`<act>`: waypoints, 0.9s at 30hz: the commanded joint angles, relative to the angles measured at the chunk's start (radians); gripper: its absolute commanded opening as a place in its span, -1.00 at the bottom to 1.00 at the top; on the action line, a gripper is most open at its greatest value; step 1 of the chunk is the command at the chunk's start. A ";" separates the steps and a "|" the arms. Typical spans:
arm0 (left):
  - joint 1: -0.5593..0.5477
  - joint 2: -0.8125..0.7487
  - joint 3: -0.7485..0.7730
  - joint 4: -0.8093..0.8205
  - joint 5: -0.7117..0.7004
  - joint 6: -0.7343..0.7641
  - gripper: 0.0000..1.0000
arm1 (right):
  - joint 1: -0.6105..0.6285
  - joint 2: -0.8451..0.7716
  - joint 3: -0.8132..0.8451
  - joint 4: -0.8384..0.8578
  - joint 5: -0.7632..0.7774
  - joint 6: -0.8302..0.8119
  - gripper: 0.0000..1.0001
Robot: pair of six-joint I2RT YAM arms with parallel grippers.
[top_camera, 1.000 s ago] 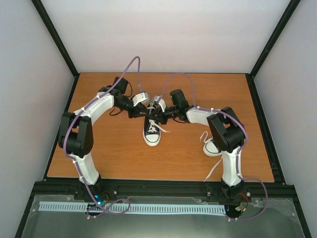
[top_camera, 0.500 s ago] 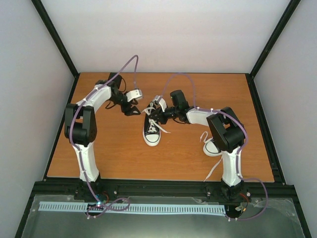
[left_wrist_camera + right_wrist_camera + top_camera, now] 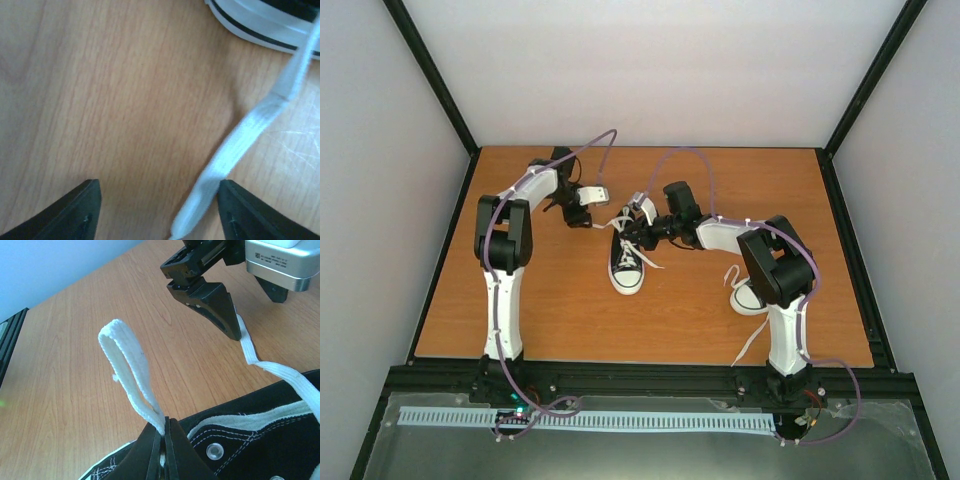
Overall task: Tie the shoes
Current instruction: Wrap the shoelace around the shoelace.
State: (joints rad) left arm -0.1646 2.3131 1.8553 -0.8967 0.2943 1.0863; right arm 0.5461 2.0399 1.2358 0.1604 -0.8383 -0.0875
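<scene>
One black sneaker (image 3: 627,263) with a white toe cap lies mid-table, toe toward the near edge. My right gripper (image 3: 632,233) is shut on a loop of its white lace (image 3: 127,365), pinched just above the shoe's collar (image 3: 240,440). My left gripper (image 3: 582,216) is open, low over the table to the shoe's left. A loose lace end (image 3: 240,140) lies between its fingertips, close against the right finger (image 3: 245,210). The same lace end also shows in the right wrist view (image 3: 247,347). The second sneaker (image 3: 748,297) lies at the right, partly hidden behind my right arm.
The shoe's white sole (image 3: 260,25) shows at the top right of the left wrist view. Laces of the second sneaker trail toward the near edge (image 3: 752,345). Black frame posts and grey walls surround the wooden table (image 3: 520,300).
My left gripper has come down close to the table beside the shoe, and its arm has swung upright. My right gripper has stayed at the shoe, holding the loop.
</scene>
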 commanded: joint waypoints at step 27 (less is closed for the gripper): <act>-0.251 -0.829 -0.683 -0.105 0.456 -0.050 -0.98 | 0.048 -0.056 -0.098 0.171 0.192 0.338 -0.94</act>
State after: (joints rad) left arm -0.3561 1.5059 1.1172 -1.0054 0.5781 1.1202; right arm 0.5854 2.0258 1.1488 0.2962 -0.6659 0.2268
